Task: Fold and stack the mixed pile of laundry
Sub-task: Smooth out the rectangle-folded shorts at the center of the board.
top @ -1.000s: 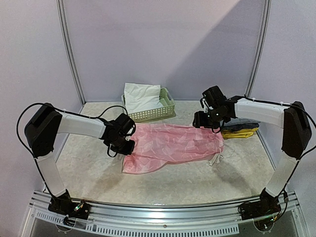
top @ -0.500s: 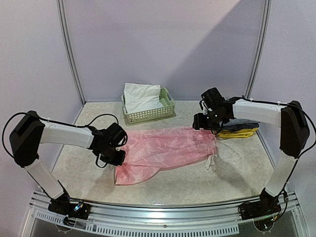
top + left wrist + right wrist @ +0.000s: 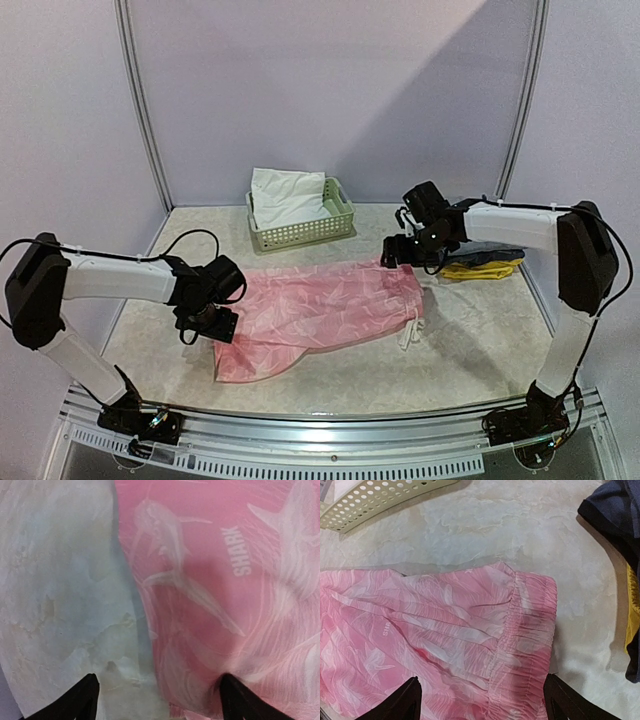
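pink shorts (image 3: 320,305) lie folded in half mid-table, long axis running from 8 o'clock to 2 o'clock, waistband (image 3: 525,630) at the 2 o'clock end, drawstring ties (image 3: 408,335) trailing off toward 4 o'clock. shark print faces up.

left gripper (image 3: 159,700): low over the 8 o'clock hem edge, jaws wide apart, one finger over bare table (image 3: 450,350), the other over cloth, nothing pinched.

right gripper (image 3: 482,700): over the waistband's far corner, jaws also wide apart, no cloth between the fingers.

white piece (image 3: 288,192) sits in the basket (image 3: 305,234) at 12 o'clock, untouched. folded clothes (image 3: 485,265), dark blue and yellow, are stacked at 3 o'clock, just beside the right arm.

step in hand, as i read it: the shorts are laid out and smoothed, already folded in half, one leg over the other. early-to-middle in the task, with the white piece yet to be done.

next move likely needs both grippers to drop and pinch an edge each, then carry one side over the other evenly. thin cloth; a shallow pinch could slip or drag the whole piece. ties may need tucking.
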Controlling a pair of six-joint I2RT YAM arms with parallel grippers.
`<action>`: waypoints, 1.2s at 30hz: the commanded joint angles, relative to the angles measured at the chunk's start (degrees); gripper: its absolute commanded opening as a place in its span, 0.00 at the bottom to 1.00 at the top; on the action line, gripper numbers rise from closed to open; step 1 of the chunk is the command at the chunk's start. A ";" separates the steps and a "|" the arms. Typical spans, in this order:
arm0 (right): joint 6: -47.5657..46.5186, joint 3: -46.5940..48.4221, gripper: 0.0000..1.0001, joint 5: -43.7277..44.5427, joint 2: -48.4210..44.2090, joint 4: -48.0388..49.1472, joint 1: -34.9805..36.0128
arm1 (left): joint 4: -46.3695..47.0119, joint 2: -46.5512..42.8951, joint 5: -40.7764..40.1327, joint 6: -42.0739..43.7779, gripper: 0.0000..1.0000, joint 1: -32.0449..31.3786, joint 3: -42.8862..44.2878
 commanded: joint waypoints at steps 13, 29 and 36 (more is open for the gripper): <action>-2.18 7.29 0.71 -6.65 10.77 1.66 -4.39 | 9.30 -0.55 -2.26 6.89 0.86 7.34 7.91; -2.22 4.00 0.41 -9.28 8.27 1.18 -4.66 | 18.73 10.08 4.70 8.14 0.66 16.46 10.34; -1.56 1.44 0.54 -11.17 5.94 1.61 -4.61 | 24.82 14.45 8.52 10.10 0.53 17.92 10.56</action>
